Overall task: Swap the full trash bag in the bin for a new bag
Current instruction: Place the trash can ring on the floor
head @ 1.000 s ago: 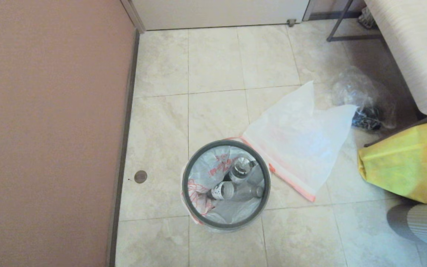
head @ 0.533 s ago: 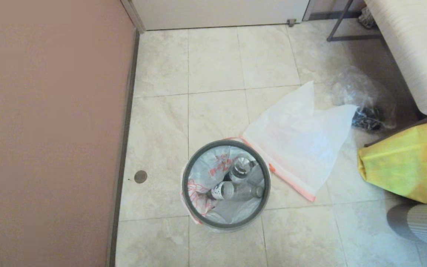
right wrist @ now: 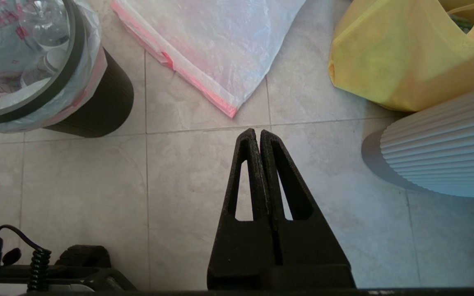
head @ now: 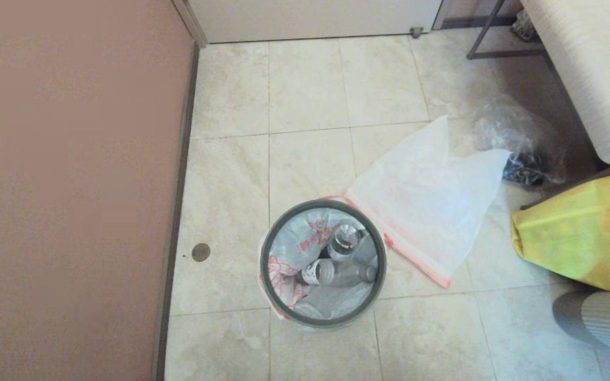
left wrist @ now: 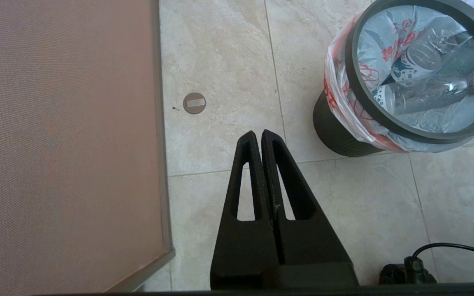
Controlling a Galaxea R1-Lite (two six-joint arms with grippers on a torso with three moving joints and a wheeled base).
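— Where's the bin [head: 323,263]?

— On the tiled floor [head: 305,84], near the reddish wall panel [head: 72,185]. The full trash bag [head: 289,248] lines it, its red-printed edge folded out over the grey hoop, clear bottles [head: 337,272] lying inside.

— And the new bag [head: 421,196]?

— Flat on the floor, its pink-hemmed corner touching the bin's far right side. A yellow bag [head: 575,233] sits further right.

— The grippers?

— Left gripper [left wrist: 258,133] and right gripper [right wrist: 253,131] both hang above bare tile, fingers pressed together, holding nothing.

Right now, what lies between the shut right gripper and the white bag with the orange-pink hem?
Only bare floor tile separates the right gripper from the white orange-hemmed bag, per the right wrist view.
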